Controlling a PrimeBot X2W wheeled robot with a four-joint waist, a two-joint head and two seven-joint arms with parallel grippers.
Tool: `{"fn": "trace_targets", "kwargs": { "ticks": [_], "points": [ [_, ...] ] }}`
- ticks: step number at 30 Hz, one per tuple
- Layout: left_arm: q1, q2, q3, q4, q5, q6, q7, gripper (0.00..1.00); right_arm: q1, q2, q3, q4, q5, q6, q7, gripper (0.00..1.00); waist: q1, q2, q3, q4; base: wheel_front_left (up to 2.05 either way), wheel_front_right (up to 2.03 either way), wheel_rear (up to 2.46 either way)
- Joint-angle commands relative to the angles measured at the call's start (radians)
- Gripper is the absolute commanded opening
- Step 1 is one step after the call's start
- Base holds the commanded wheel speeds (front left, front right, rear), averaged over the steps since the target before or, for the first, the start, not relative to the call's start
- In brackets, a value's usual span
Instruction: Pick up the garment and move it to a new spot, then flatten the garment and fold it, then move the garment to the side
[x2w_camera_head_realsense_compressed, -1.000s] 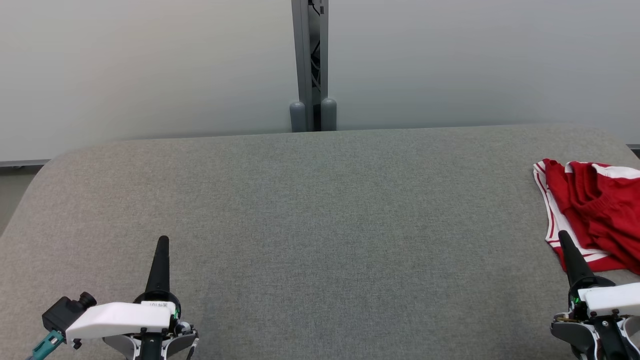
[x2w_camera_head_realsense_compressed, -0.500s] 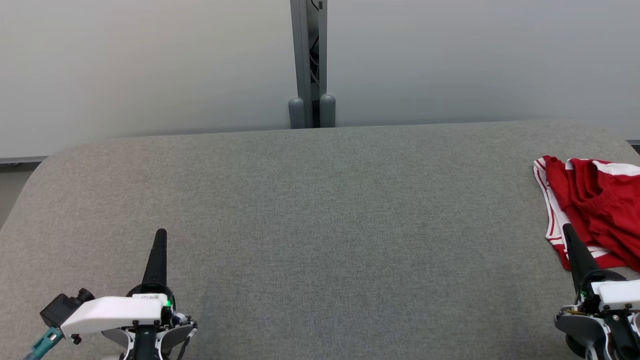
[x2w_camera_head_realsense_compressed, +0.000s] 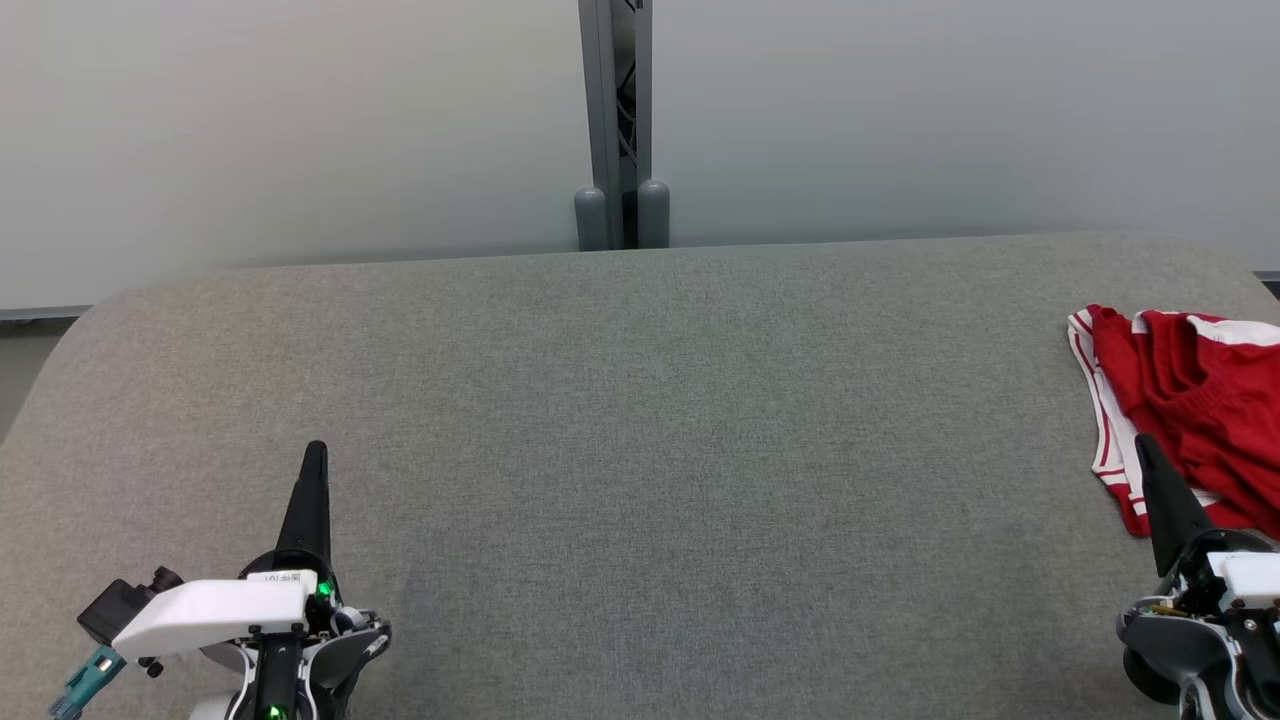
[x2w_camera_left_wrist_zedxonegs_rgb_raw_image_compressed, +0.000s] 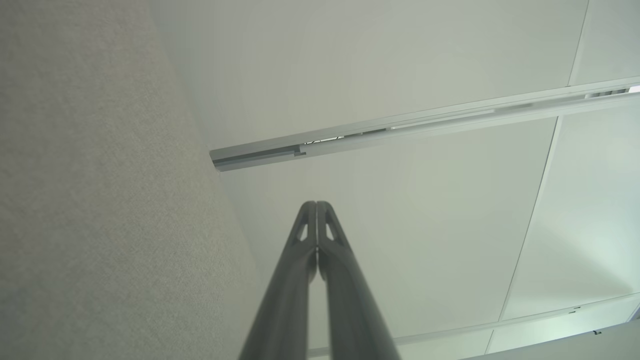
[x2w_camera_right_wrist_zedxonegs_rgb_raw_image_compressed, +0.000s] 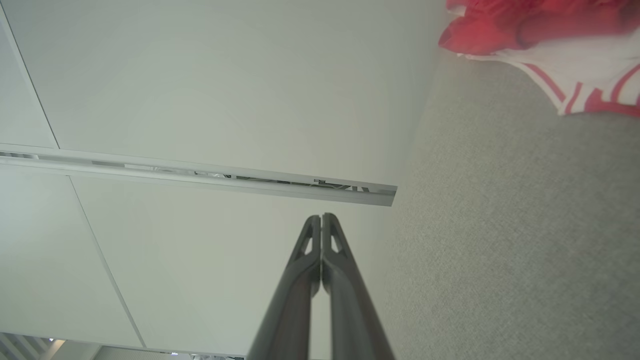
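Grey fabric table (x2w_camera_head_realsense_compressed: 640, 420) is stretching before a pale partition wall (x2w_camera_head_realsense_compressed: 300, 130). Head view: left tool (x2w_camera_head_realsense_compressed: 314, 452) and right tool (x2w_camera_head_realsense_compressed: 1143, 445) are hovering closed and empty, and crumpled red shorts (x2w_camera_head_realsense_compressed: 1190, 400) are lying at the table's right edge, beside the right tool. Left wrist view: fingers (x2w_camera_left_wrist_zedxonegs_rgb_raw_image_compressed: 300, 260) are pressing together. Right wrist view: likewise, with the shorts at upper right. Pickup is pending; the right tool likely needs to open over the cloth.

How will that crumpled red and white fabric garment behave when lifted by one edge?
Probably floppy: the crumpled red and white fabric garment lies in soft folds, so it should drape. Likely light; the cloth looks thin.
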Motion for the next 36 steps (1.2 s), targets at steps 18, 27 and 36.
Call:
{"fn": "trace_targets", "kwargs": {
  "ticks": [18,27,36],
  "points": [
    [-0.039,0.007,0.009,0.008,-0.103,-0.017,0.018,0.00,-0.028,-0.010,-0.024,0.006,0.106,0.000,0.041,0.00,0.0000,0.0000,0.012,-0.003,0.00,0.00,0.00],
    [-0.039,0.007,0.009,0.008,-0.103,-0.017,0.018,0.00,-0.028,-0.010,-0.024,0.006,0.106,0.000,0.041,0.00,0.0000,0.0000,0.012,-0.003,0.00,0.00,0.00],
    [-0.039,0.007,0.009,0.008,-0.103,-0.017,0.018,0.00,-0.028,-0.010,-0.024,0.006,0.106,0.000,0.041,0.00,0.0000,0.0000,0.012,-0.003,0.00,0.00,0.00]
  ]
}}
